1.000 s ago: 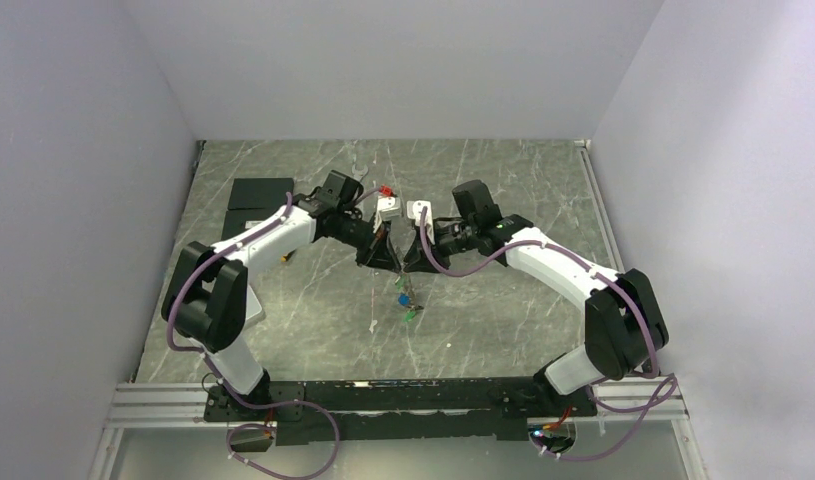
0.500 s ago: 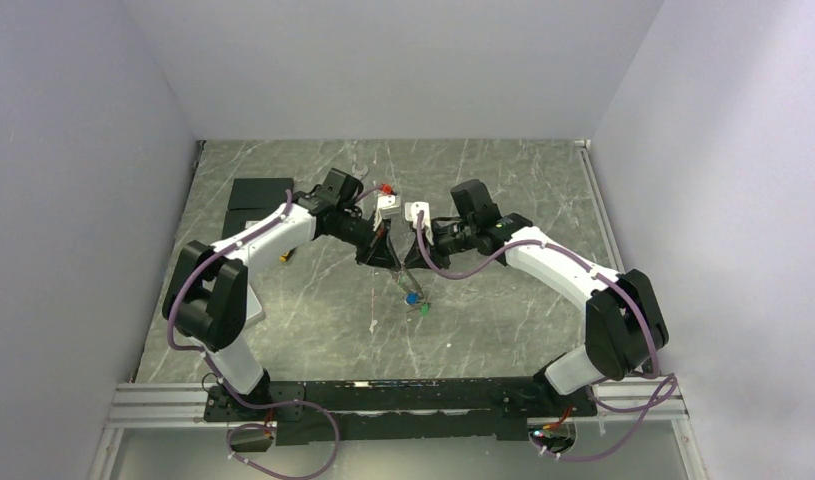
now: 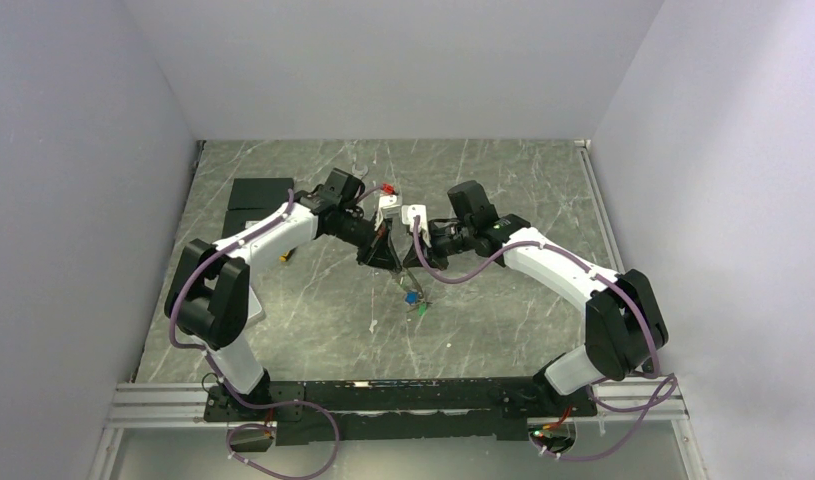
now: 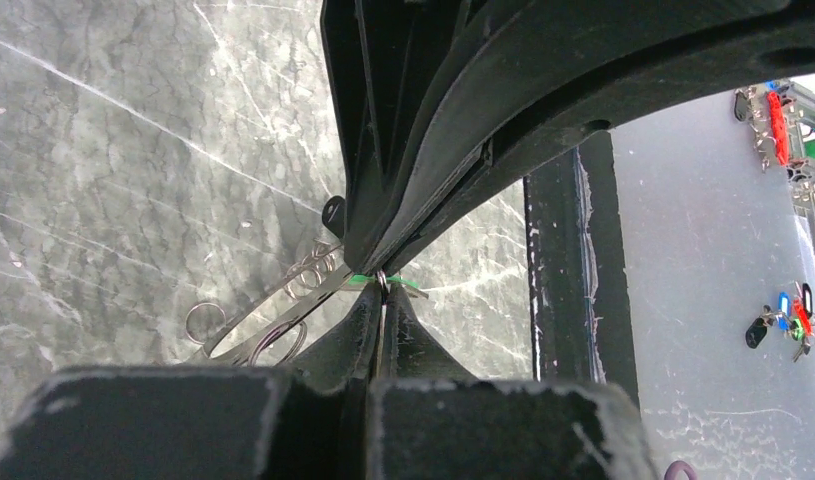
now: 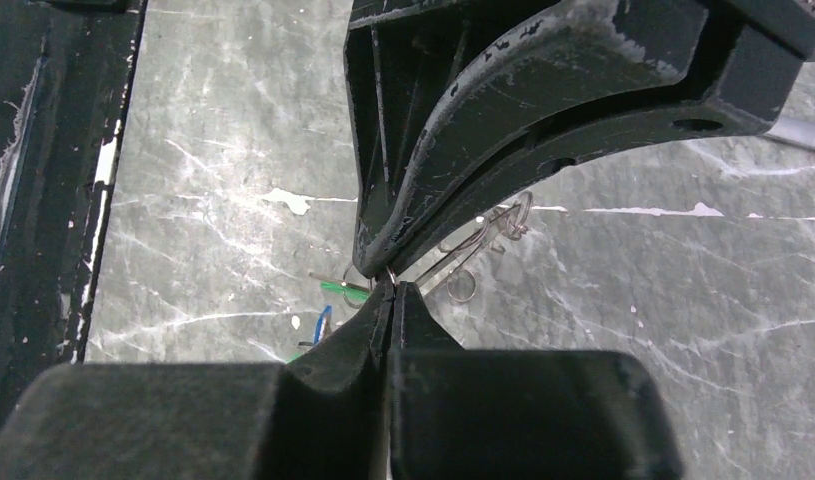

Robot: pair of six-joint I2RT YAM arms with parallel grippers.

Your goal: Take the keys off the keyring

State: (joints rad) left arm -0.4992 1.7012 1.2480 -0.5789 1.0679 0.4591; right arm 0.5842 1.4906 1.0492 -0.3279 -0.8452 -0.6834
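Metal keyring (image 4: 381,281) sits pinched in both the fully closed left tool (image 4: 381,305) and right tool (image 5: 391,298), midway between the worktop's (image 3: 513,310) side edges, presumably so the keys (image 3: 413,300) dangle free.

Two arms, the left arm (image 3: 283,228) and the right arm (image 3: 553,262), carry two grippers, the left gripper (image 3: 390,262) and the right gripper (image 3: 414,264); there is one key ring (image 4: 381,279), several clearly visible keys, among them blue and green keys (image 3: 420,310), and one black mat (image 3: 258,193) by the far left corner.
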